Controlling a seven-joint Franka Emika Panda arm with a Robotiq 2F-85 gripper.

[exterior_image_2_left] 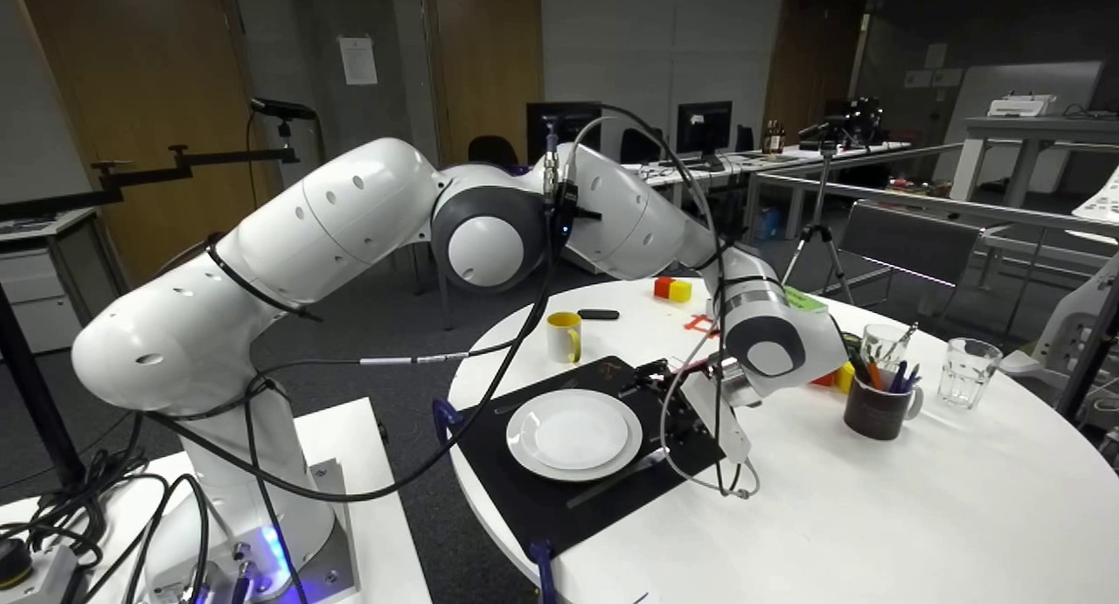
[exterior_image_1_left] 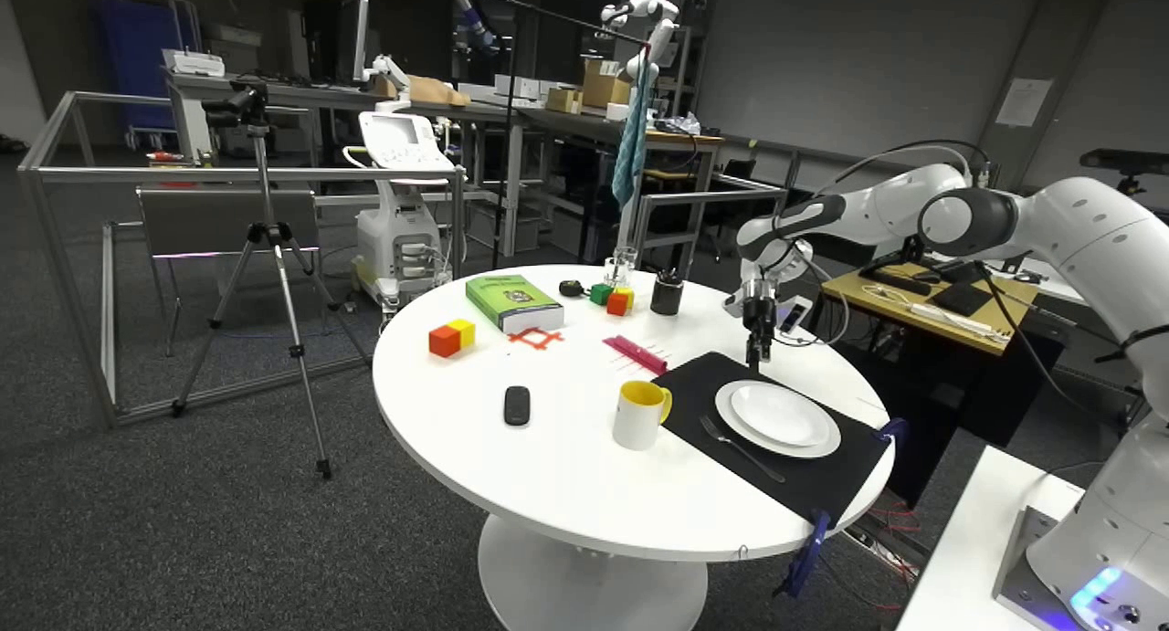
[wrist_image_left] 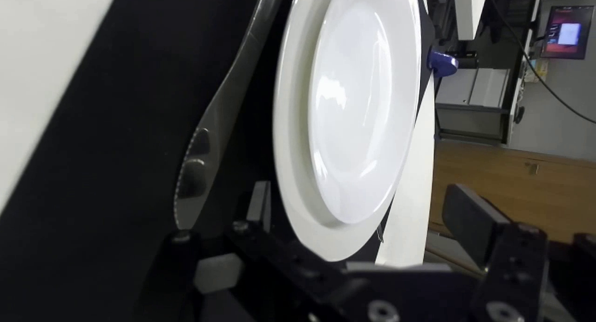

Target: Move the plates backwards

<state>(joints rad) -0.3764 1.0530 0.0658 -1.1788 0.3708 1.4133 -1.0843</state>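
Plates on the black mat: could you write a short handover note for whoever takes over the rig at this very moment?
The gripper is open beside the white plates, holding nothing; whether it touches their rim is unclear.
The plates lie stacked, smaller on larger, on the black mat, between the knife and the fork.
Done: the gripper is close to the plates, but no grasp yet.
Left: grip or push the plates and move them backwards. The knife and fork lie near enough that they might get dragged along, so watch both.
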